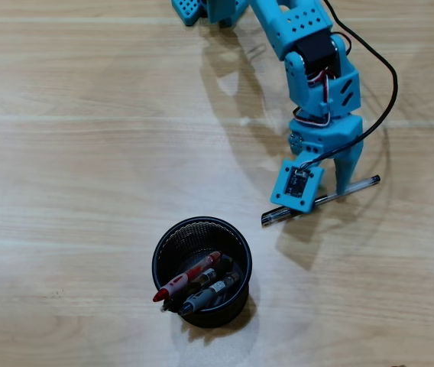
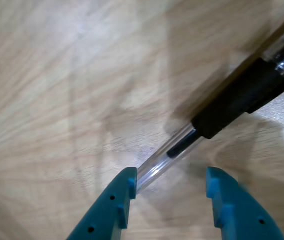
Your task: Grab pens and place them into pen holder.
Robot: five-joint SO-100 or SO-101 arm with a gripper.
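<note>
A clear pen with a black grip [image 1: 362, 184] lies slanted on the wooden table at the right of the overhead view. My blue gripper [image 1: 330, 195] is low over its middle. In the wrist view the gripper [image 2: 171, 175] is open. The pen [image 2: 232, 102] runs from the upper right down between the fingertips [image 2: 126, 187], and its clear barrel touches the left one. The black mesh pen holder [image 1: 160, 243] stands to the lower left in the overhead view. It holds a red pen [image 1: 186, 280] and a few dark ones.
The arm's base [image 1: 202, 9] is at the top edge of the overhead view. A black cable [image 1: 391, 84] loops along the arm's right side. The bare wood table [image 1: 64, 153] spreads to the left.
</note>
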